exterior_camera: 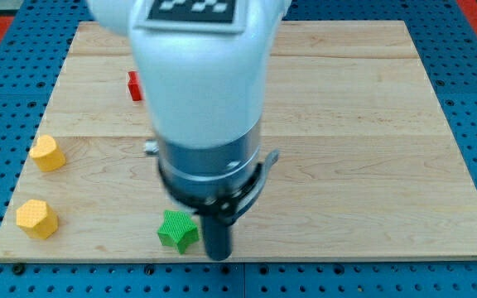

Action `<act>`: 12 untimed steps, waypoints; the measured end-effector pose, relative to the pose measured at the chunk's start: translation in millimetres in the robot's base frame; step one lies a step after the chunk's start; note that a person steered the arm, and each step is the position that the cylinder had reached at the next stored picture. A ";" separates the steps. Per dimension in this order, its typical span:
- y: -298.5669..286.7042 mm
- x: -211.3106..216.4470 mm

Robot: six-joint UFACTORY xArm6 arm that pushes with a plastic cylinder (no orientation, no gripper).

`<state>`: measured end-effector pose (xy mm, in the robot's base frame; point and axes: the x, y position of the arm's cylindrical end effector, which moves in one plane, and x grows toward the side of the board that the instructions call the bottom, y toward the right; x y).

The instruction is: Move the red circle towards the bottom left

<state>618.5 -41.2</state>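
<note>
A red block (135, 85) shows only partly at the view's upper left; the white arm body hides most of it, so I cannot make out its shape. My tip (218, 256) is near the board's bottom edge, just right of a green star-shaped block (177, 231), close to it or touching. The tip is far below and right of the red block.
A yellow block (47, 153) sits at the board's left edge, and a yellow hexagon (37, 218) sits below it near the bottom left corner. The wooden board (371, 149) lies on a blue perforated base. The arm hides the board's upper middle.
</note>
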 end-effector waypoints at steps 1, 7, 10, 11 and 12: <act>-37.0 0.0; 101.3 -193.3; 69.3 -300.5; 67.0 -326.1; 9.7 -292.2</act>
<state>326.3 -31.6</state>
